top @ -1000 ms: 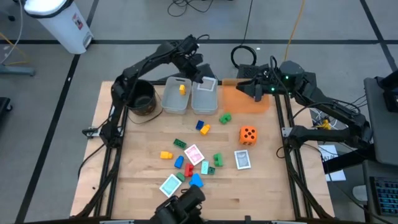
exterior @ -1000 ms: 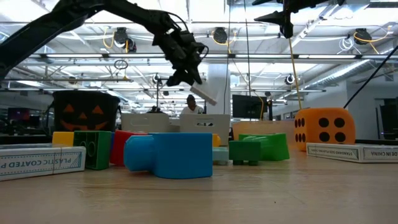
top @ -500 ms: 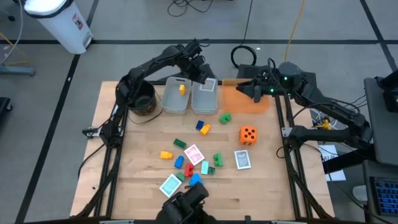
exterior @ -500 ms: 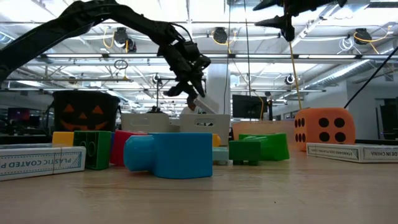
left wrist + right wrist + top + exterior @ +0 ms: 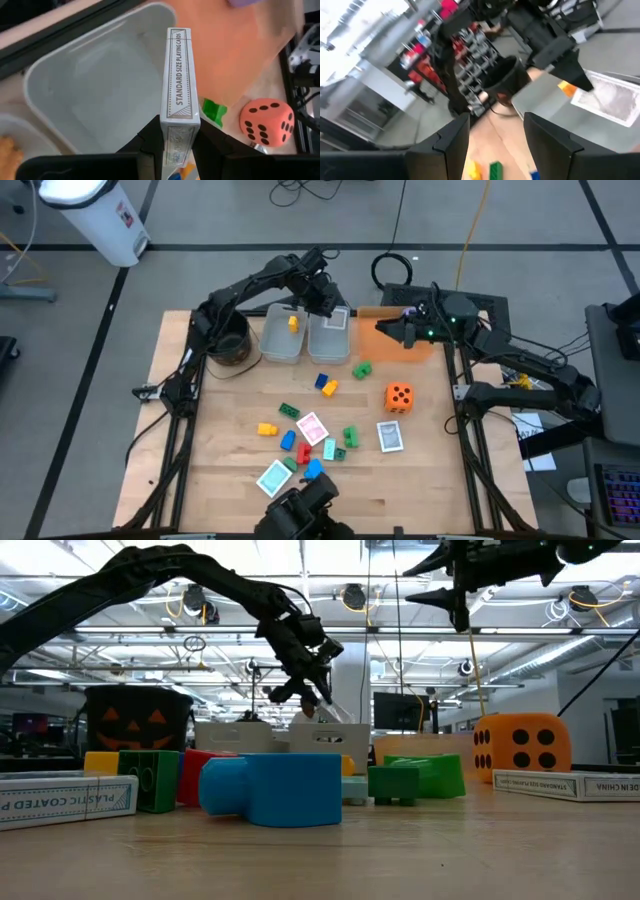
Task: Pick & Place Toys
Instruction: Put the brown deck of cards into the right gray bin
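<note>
We see a boxed deck of playing cards (image 5: pixel 179 85), edge-on, clenched between the fingers (image 5: pixel 150 142) of the left end effector (image 5: pixel 328 308) above the right-hand clear bin (image 5: pixel 330 337) at the table's (image 5: pixel 430 480) far side. The right end effector (image 5: pixel 388 328) hovers over the orange tray (image 5: pixel 400 345), fingers apart and seemingly holding nothing. The orange die (image 5: pixel 399 396) sits on the table, well apart from both.

Both arms are dark, jointed segments — matte black fingers (image 5: pixel 150 142) with blocky, angular pads; small lights — green, perhaps purple — glow on the right arm's wrist (image 5: pixel 432 328).
</note>
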Controlling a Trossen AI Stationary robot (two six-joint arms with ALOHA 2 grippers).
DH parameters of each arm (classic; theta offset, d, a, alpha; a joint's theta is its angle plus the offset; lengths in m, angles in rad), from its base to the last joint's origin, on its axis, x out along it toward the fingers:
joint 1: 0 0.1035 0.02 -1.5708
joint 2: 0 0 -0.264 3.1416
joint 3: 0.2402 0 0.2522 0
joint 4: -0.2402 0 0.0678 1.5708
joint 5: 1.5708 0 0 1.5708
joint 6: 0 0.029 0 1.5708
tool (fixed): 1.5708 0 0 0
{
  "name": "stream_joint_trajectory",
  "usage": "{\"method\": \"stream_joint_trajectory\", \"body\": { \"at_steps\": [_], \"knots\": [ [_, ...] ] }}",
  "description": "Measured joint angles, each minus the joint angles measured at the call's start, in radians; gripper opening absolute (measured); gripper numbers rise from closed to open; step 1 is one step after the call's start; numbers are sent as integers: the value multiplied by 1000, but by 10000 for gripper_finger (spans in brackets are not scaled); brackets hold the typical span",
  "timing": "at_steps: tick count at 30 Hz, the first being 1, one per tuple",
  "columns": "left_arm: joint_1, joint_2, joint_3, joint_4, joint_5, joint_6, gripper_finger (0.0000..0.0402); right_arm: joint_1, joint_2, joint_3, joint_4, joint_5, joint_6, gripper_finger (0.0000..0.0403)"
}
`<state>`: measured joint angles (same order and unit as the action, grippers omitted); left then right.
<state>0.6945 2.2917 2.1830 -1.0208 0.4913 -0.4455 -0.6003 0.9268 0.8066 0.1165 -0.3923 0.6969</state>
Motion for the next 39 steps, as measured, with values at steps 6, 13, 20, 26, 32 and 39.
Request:
{"method": "stream_joint_trajectory", "body": {
  "at_steps": [6, 13, 20, 26, 32, 39],
  "knots": [
    [0, 0, 0, 1, -10, -27, 80, 0, -20, -36, 44, -1, 26, 180],
    [0, 0, 0, 4, -35, -36, 81, 0, -22, -37, 42, -1, 24, 180],
    [-5, 0, -32, 40, -30, -76, 81, 0, -22, -37, 41, -1, 21, 180],
    [-16, 0, -67, 45, -18, -83, 81, 0, -22, -37, 41, -2, 21, 180],
    [-18, 0, -92, 133, -13, -154, 81, 0, -22, -37, 40, -2, 21, 180],
    [-20, 0, -120, 181, -1, -192, 81, 0, -22, -37, 39, -2, 24, 180]
  ]
}}
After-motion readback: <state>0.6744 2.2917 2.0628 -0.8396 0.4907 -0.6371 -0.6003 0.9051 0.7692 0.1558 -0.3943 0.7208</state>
